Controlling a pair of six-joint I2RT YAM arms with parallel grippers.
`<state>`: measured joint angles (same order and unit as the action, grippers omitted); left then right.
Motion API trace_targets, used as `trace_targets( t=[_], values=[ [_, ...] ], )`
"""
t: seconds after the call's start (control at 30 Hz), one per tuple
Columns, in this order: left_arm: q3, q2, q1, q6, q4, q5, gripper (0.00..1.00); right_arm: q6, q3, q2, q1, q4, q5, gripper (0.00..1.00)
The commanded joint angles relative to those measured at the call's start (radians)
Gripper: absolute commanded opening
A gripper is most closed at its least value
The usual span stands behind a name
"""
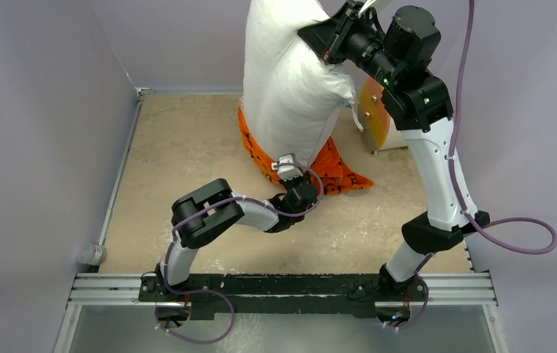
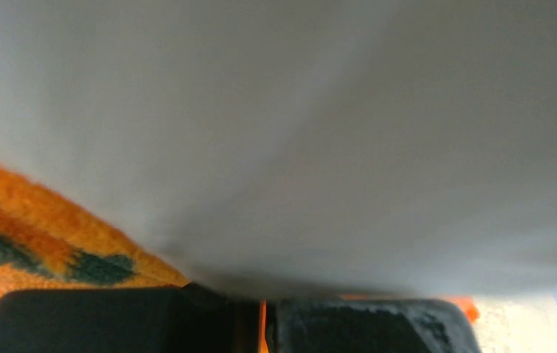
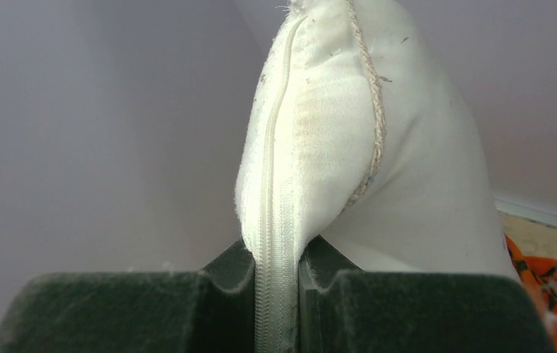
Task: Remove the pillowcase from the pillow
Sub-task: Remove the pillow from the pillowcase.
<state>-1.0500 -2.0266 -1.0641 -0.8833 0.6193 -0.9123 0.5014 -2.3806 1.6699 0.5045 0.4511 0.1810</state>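
Beige table (image 1: 180, 154), lilac walls. Pillow (image 1: 290, 95) hangs upright, long axis twelve to six. Right gripper (image 1: 332, 45) pinches its zip seam at twelve. Pillowcase (image 1: 338, 173) is bunched round the six o'clock end, with left gripper (image 1: 288, 168) clamped on its fabric. Judged: pull toward six.

Your table (image 1: 187, 147): beige mottled top. Note pillowcase (image 1: 338, 173) bunched near ctr, lying on it. White cylinder w/ orange face (image 1: 373, 114) stands far R. Small grey container (image 1: 92, 254) at L edge, near front.
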Motion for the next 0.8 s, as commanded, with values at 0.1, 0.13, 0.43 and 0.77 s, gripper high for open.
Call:
trace_targets(
  t=[0.1, 0.13, 0.43, 0.77],
  values=[
    [0.130, -0.136, 0.080, -0.162, -0.196, 0.140, 0.00, 0.172, -0.175, -0.110, 0.003, -0.598, 0.130, 0.00],
    [0.138, -0.143, 0.083, -0.169, -0.196, 0.144, 0.00, 0.186, -0.186, -0.115, 0.003, -0.617, 0.134, 0.00],
    [0.211, -0.139, 0.135, -0.249, -0.195, 0.183, 0.00, 0.141, -0.161, -0.234, 0.004, -0.689, 0.109, 0.00],
    [0.228, -0.126, 0.188, -0.264, -0.215, 0.201, 0.00, 0.075, -0.101, -0.410, 0.003, -0.743, 0.116, 0.00]
  ],
)
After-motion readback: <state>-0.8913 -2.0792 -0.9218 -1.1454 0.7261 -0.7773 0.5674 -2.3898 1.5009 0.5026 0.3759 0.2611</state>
